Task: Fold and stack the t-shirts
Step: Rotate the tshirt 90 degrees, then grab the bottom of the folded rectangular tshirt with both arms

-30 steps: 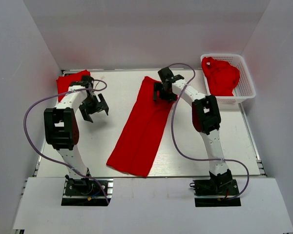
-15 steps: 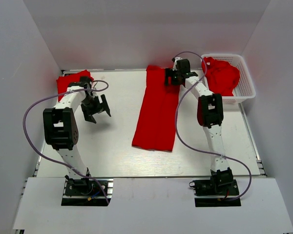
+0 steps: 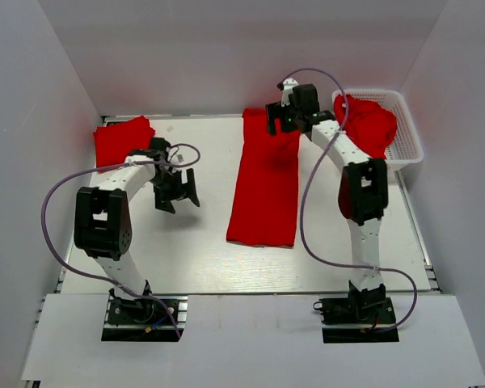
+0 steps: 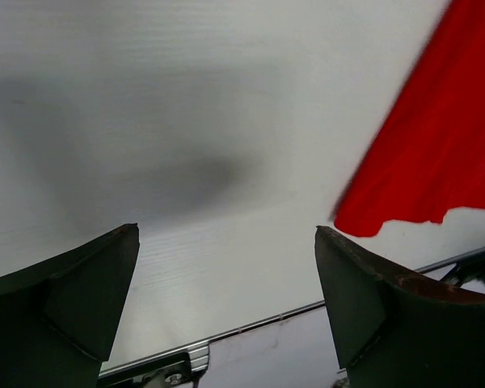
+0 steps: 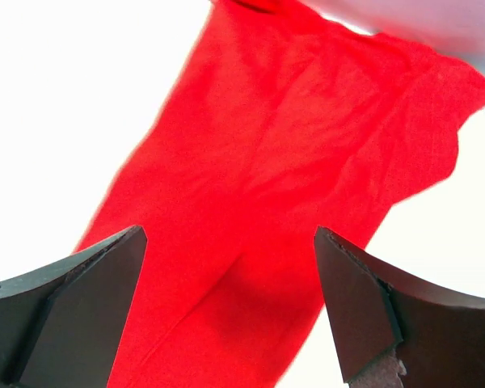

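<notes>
White bench (image 3: 186, 250) carries a long t-shirt (image 3: 264, 186) at centre; only overhead shows a folded t-shirt (image 3: 123, 139) far-left and t-shirts (image 3: 370, 125) heaped in the basket (image 3: 411, 133). Over bare bench the left jaws gape empty, the right jaws over the long t-shirt.

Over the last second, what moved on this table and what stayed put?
The long red t-shirt swung from a diagonal to lie straight, its far end carried back and right along with the right arm, whose jaws now stand open over it. The left arm shifted toward the centre, jaws open. The folded t-shirt and basket stayed.
</notes>
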Controlling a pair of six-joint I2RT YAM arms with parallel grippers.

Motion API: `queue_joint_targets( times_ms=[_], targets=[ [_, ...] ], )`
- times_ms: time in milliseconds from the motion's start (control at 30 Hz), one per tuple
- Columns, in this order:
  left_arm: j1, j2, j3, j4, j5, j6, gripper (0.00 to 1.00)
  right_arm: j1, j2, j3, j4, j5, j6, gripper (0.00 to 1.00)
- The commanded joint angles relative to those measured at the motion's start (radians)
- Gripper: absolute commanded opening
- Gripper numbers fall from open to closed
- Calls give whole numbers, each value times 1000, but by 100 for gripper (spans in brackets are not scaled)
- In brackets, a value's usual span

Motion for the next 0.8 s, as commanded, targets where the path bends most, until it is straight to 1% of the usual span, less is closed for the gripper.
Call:
queue_joint_targets(
  times_ms=[0,33,67,100,133,167,200,233,267,300,333,367,433,467,500,633,667,700,733,767],
  targets=[
    [-101,-115,-54,106,-9,-11,100,15,-238,-231,-91,-4,100,90],
    [-122,-139,-64,117,-9,-11,100,22,-274,-291,-97,-7,150,90],
    [-168,-150,-75,126,-18,-11,100,33,-388,-353,-100,0,194,90],
    [-193,-162,-101,149,-28,-11,100,44,-425,-542,-108,40,249,90],
    [-216,-176,-118,168,-28,-11,100,51,-532,-601,-115,55,274,90],
    [-257,-205,-164,189,-28,-11,100,65,-565,-661,-117,59,341,90],
    [-274,-215,-182,206,-28,-20,100,68,-597,-771,-141,56,360,90],
    [-289,-215,-201,238,-28,-20,100,73,-654,-871,-149,19,379,90],
    [-315,-227,-234,252,-28,-29,100,87,-711,-914,-157,7,446,90],
    [-329,-227,-248,266,-28,-29,100,91,-763,-1004,-178,-3,463,90],
    [-342,-227,-273,293,-28,-41,100,97,-786,-1081,-181,-47,483,90],
    [-369,-227,-284,306,-19,-41,100,111,-832,-1147,-184,-56,538,90],
    [-394,-227,-314,346,-18,-54,97,117,-893,-1242,-178,-90,577,90],
    [-403,-227,-314,359,-18,-54,97,120,-938,-1258,-181,-93,584,90],
    [-418,-215,-325,372,-18,-63,95,123,-944,-1268,-183,-96,594,90],
    [-446,-192,-316,396,-28,-72,88,131,-943,-1298,-155,-112,612,90],
    [-458,-180,-316,410,-28,-72,88,134,-931,-1303,-148,-118,612,90],
    [-469,-164,-316,410,-37,-72,81,134,-923,-1304,-140,-124,615,88],
    [-469,-155,-305,410,-48,-72,80,133,-911,-1306,-113,-127,617,88],
    [-480,-155,-305,410,-48,-72,77,133,-903,-1306,-105,-139,618,85]
  ],
)
